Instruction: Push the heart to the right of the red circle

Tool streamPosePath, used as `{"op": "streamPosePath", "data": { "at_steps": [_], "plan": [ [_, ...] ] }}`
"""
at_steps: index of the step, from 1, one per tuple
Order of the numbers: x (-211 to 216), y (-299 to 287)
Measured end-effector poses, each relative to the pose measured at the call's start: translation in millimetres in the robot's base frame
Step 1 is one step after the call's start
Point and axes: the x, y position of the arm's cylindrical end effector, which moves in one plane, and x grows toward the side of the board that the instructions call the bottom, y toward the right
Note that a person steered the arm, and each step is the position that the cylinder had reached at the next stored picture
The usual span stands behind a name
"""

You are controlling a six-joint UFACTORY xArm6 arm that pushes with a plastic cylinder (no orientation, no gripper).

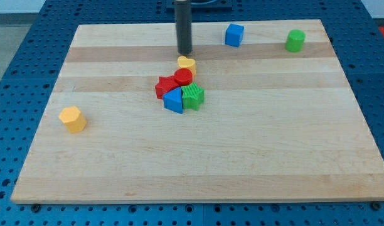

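A yellow heart (pixel 187 63) lies on the wooden board, touching the top of the red circle (pixel 184 77). My tip (pixel 185 53) is just above the heart toward the view's top, close to it or touching it. The red circle sits in a tight cluster with a red star (pixel 165 86) at its left, a blue triangular block (pixel 174 100) below it and a green star (pixel 192 96) at its lower right.
A blue cube (pixel 234 34) and a green cylinder (pixel 295 40) stand near the board's top right. A yellow hexagon (pixel 73 118) sits near the left edge. The wooden board (pixel 242 150) lies on a blue pegboard table.
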Motion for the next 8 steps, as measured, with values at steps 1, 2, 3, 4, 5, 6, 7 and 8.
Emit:
{"op": "streamPosePath", "data": {
  "at_steps": [1, 2, 3, 4, 5, 6, 7, 8],
  "plan": [
    [25.4, -38.3],
    [35.9, -39.9],
    [39.7, -10.3],
    [47.7, 20.7],
    [59.4, 39.2],
    [70.7, 39.9],
    [81.1, 39.9],
    [81.1, 39.9]
  ]
}}
